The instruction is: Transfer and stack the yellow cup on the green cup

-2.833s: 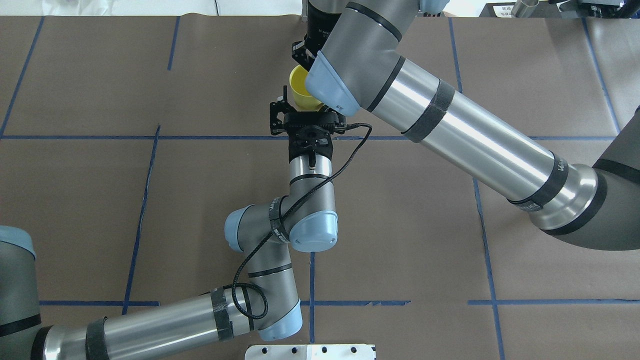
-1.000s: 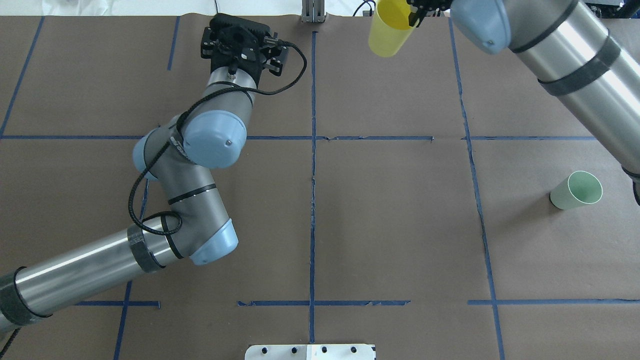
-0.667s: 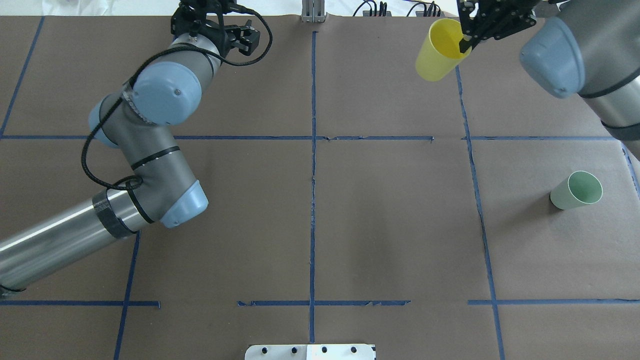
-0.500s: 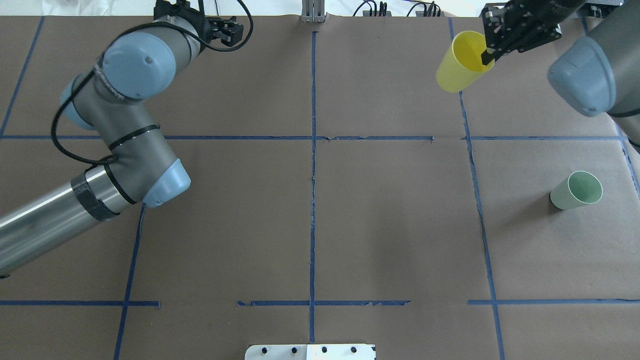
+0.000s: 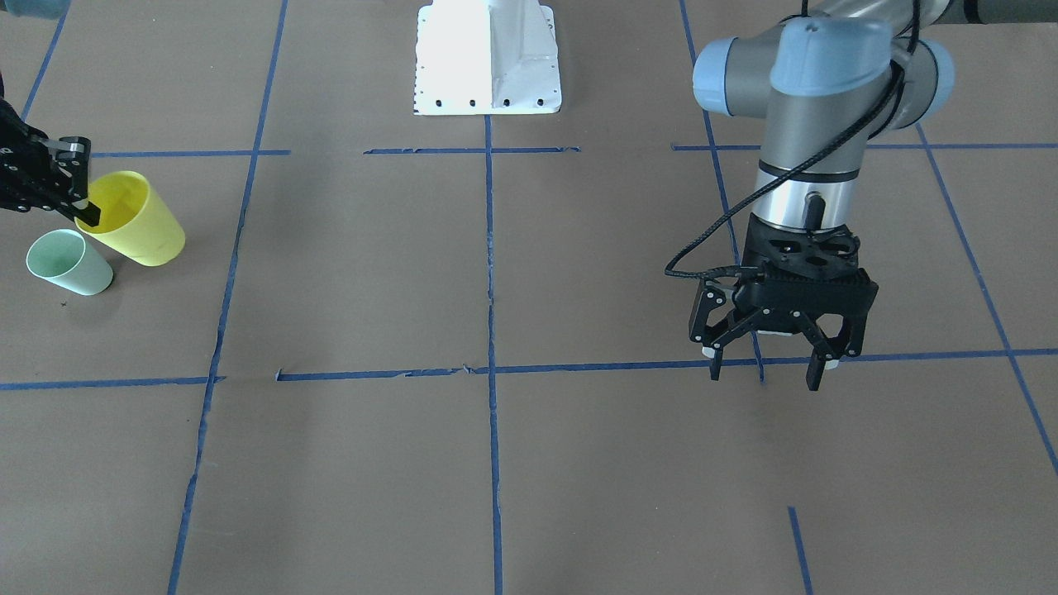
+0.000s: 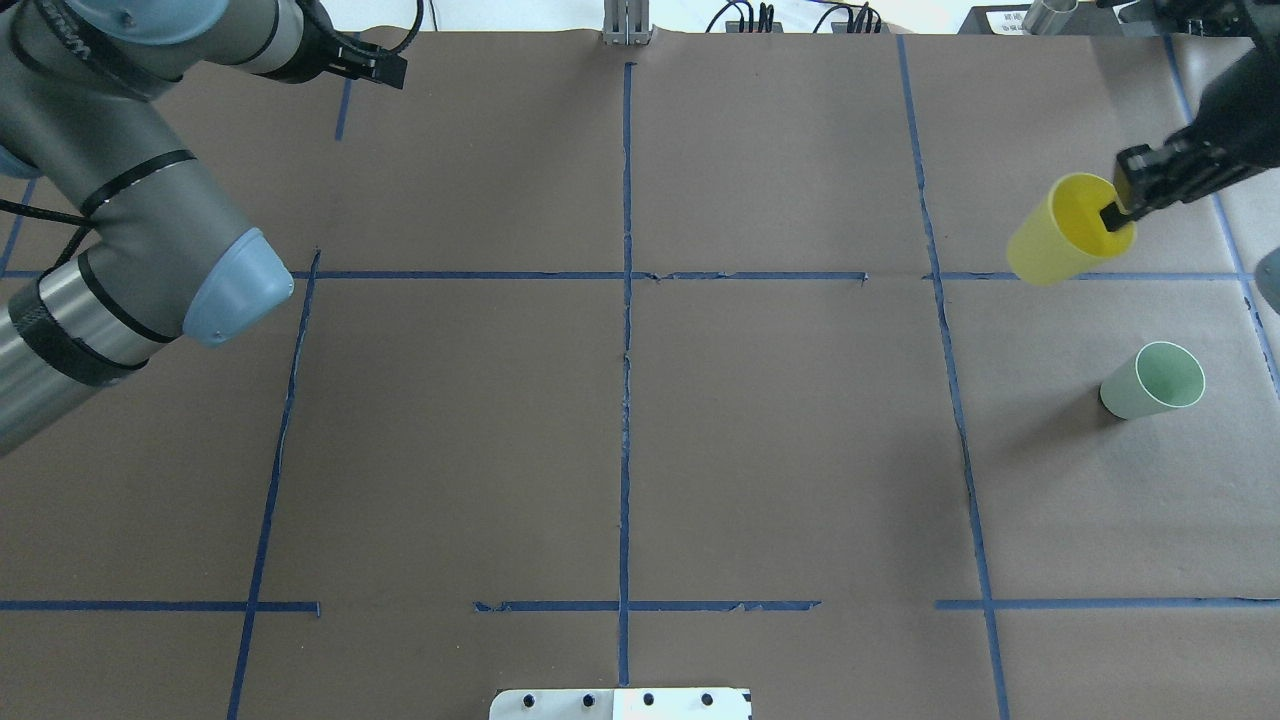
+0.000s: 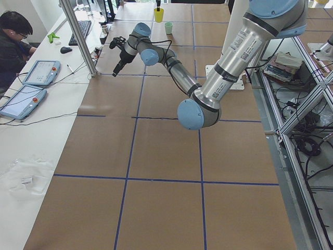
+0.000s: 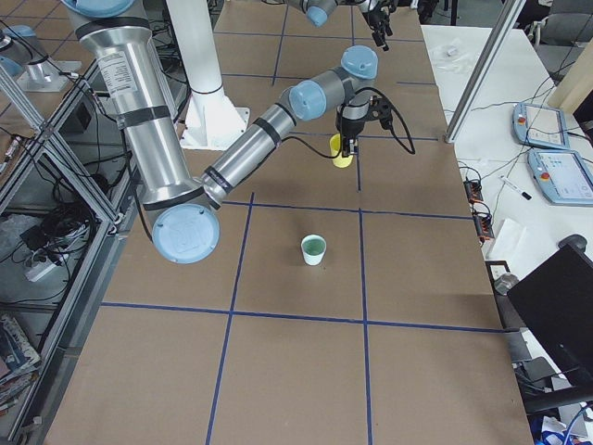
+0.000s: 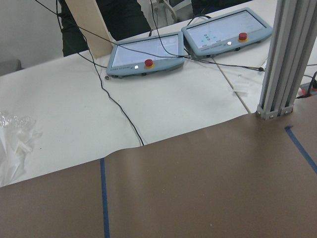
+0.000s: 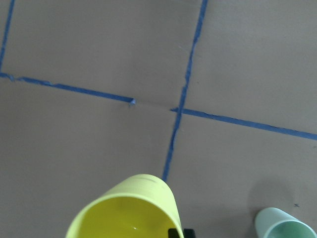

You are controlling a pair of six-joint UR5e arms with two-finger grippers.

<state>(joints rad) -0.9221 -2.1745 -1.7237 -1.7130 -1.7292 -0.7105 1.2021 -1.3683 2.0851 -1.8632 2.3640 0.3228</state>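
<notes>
- Brown paper (image 6: 800, 450) marked with blue tape lines (image 6: 625, 400) covers your table, and a white bench lies beyond its far edge.
- Your right gripper (image 6: 1122, 212) pinches the yellow cup (image 6: 1055, 240) by its rim, one finger inside and one outside. The cup hangs below it, mouth up and tilted.
- In the last half second that gripper has carried the cup back from the far edge and out toward the robot's right. The green cup (image 6: 1152, 382) now stands upright on the paper, lower than the gripper and just to its robot side.
- The transfer looks nearly done. Centring over the green rim and lowering remain.
- Your left gripper (image 5: 764, 370) has swung off to the far left corner, jaws spread and empty, so it no longer crowds the path.
- It hovers near the paper's far edge and an aluminium post (image 9: 285, 59), so give it care there.
- Open paper surrounds the green cup, so you have room to approach.
- Level the yellow cup first, I judge, or its base may clip the green rim.
</notes>
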